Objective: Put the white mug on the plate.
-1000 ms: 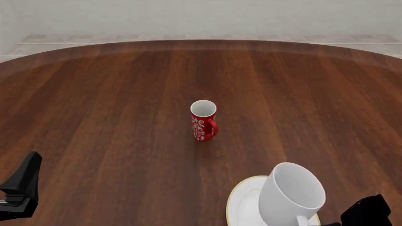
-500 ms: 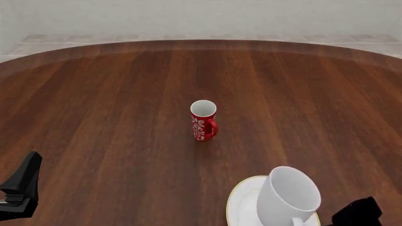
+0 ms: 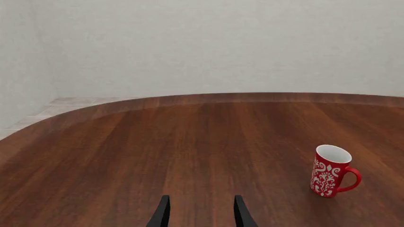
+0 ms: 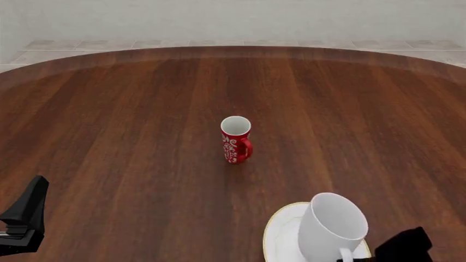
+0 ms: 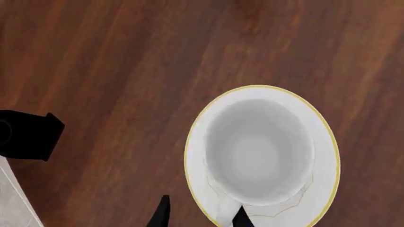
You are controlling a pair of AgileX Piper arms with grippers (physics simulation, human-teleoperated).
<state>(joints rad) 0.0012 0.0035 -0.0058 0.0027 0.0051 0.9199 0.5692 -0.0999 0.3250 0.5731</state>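
White mug [image 4: 331, 229] upright on plate [image 4: 280, 236], mouth up.

Place was simulated room, plainly rendered, nothing homely or workshop-like about it. My arms worked at big round wooden table [image 4: 131, 125], dark reddish planks, glossy. Behind it stood bare pale wall [image 3: 202, 42], flat and featureless. Strip of light tiled floor [image 4: 65, 46] showed past table's far edge. Only tableware lay out: red mug [image 4: 236, 140], white mug [image 4: 329, 226], plate [image 5: 323, 189] with gold rim. Closest guess: dining-style setup in bare test scene.
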